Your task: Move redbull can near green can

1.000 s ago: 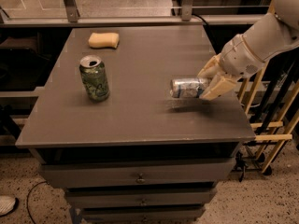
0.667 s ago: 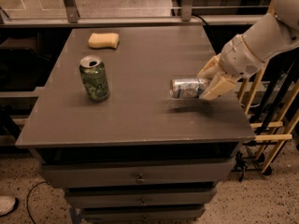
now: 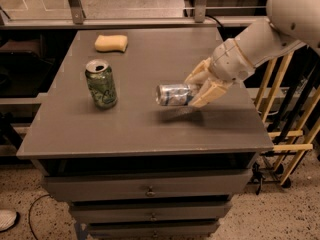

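The redbull can [image 3: 173, 94], slim and silver with blue markings, lies sideways in my gripper [image 3: 198, 90], lifted a little above the grey table [image 3: 135, 129]; its shadow falls on the tabletop below. The gripper's cream fingers [image 3: 209, 95] are shut on the can's right end. The green can [image 3: 101, 83] stands upright on the left part of the table, about a can's length left of the redbull can. My arm comes in from the upper right.
A yellow sponge [image 3: 111, 43] lies at the table's back left. The table has drawers [image 3: 150, 189] below its front edge. Wooden rails [image 3: 287, 134] stand right of the table. A shoe [image 3: 7, 219] shows at the floor's lower left.
The gripper has carried the redbull can leftward toward the green can. The green can and sponge have not moved.
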`<act>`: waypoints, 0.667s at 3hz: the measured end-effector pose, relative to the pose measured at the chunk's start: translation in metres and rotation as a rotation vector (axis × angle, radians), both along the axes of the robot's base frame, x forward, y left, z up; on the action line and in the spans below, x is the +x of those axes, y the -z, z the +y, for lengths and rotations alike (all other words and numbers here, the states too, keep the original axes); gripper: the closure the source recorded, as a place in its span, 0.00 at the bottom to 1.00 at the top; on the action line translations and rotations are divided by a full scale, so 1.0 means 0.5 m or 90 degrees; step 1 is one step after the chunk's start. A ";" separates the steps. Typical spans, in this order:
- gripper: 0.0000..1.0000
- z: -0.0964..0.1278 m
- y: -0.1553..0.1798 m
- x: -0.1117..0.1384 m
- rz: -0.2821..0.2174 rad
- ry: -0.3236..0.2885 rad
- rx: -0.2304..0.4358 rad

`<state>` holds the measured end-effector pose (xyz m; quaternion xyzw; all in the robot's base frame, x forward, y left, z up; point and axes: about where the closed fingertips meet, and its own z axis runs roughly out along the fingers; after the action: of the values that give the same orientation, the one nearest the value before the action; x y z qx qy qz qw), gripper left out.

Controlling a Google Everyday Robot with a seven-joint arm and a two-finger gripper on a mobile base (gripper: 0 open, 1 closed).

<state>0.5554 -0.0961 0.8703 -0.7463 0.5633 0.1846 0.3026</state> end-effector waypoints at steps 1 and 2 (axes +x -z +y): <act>1.00 0.086 -0.022 0.013 -0.022 -0.064 0.021; 1.00 0.154 -0.021 0.016 -0.037 -0.104 -0.004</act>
<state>0.5636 -0.0189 0.8807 -0.7958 0.4922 0.1847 0.3005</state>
